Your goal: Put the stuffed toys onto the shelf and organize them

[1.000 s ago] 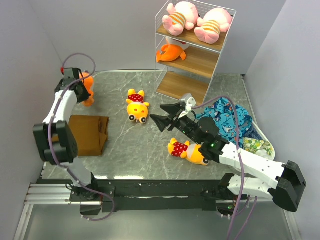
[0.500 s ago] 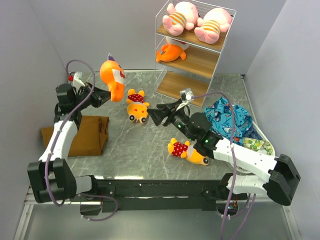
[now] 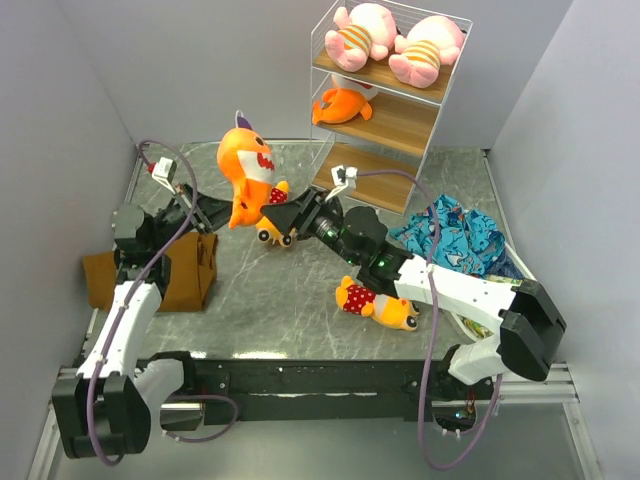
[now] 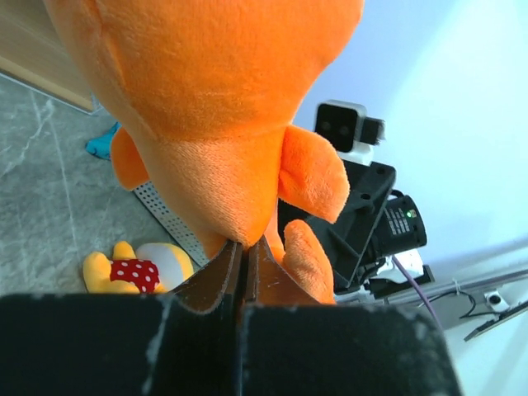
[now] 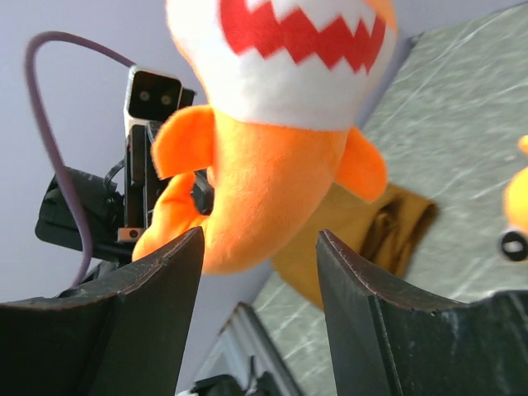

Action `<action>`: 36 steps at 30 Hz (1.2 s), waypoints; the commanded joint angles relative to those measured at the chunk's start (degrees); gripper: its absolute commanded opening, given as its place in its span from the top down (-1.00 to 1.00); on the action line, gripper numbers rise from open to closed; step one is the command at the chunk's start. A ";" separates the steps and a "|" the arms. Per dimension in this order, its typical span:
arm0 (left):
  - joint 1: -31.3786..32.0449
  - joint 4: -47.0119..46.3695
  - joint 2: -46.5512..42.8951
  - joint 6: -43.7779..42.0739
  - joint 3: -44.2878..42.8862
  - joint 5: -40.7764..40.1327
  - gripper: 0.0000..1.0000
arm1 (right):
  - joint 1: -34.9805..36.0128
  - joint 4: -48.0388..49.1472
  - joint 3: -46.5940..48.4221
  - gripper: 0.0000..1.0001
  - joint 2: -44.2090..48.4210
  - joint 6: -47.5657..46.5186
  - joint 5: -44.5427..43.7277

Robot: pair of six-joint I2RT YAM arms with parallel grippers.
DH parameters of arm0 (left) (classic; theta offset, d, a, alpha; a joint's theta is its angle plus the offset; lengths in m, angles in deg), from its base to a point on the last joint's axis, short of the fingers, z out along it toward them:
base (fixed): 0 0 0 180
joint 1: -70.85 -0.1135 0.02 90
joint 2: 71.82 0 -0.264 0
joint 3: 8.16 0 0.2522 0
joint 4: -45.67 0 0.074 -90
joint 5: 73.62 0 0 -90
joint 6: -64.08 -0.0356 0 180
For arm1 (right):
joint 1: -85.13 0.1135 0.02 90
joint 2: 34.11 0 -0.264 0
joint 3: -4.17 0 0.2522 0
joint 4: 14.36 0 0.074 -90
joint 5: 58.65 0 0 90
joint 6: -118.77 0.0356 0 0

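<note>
The left gripper (image 4: 242, 257) is pinched tight on the tail end of the held fish (image 4: 223, 107), its two fingers almost meeting around the plush. The right gripper (image 5: 260, 239) has its fingers spread wide at the level of the toy's lower body. Whether either finger touches the plush cannot be told. The held fish hangs in the air above the table (image 3: 270, 290), left of the shelf (image 3: 365, 172), head up and tail down, between the two grippers.

The toy is bright orange plush with short side fins, a white face panel, a red zigzag mouth and a small dark point on its crown.

The left wrist view shows the plain orange back and the grip on the tail. It also shows the right arm's camera beyond the toy and one of the yellow toys lying on the table. The right wrist view shows the front: white belly panel, red teeth and both fins, with the left arm's camera behind and the brown cloth (image 5: 371, 231) below.

Only the overhead view shows the whole layout:
- Two pink toys (image 3: 358, 32) lie side by side on the top board.
- The shelved fish (image 3: 340, 105) lies on the middle board.
- The far yellow toy (image 3: 272, 197) lies on the table, partly hidden behind the right gripper.
- The near yellow toy (image 3: 378, 303) lies beside the right arm.
- The blue cloth (image 3: 460, 235) is heaped at the right edge.
</note>
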 commanded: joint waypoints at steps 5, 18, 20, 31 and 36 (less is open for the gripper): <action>1.57 -4.08 -6.40 1.00 4.08 0.91 0.98 | 3.47 1.88 5.63 -0.22 -3.55 5.32 0.54; 2.19 16.12 -11.68 -15.07 0.58 1.52 -0.24 | 3.21 8.40 -0.33 1.00 -0.41 -3.10 2.30; 2.28 20.06 -11.77 -17.35 -0.13 0.91 -0.51 | 2.95 7.43 -2.45 1.00 1.45 -4.96 -0.23; 2.19 34.57 -11.16 -30.89 -5.84 -7.34 -0.99 | 1.89 -8.20 -10.80 1.00 14.19 -13.93 -7.37; 2.10 44.95 -4.23 -41.42 -11.89 -22.68 -0.93 | 1.98 -9.36 -17.56 1.00 16.92 -19.90 -10.26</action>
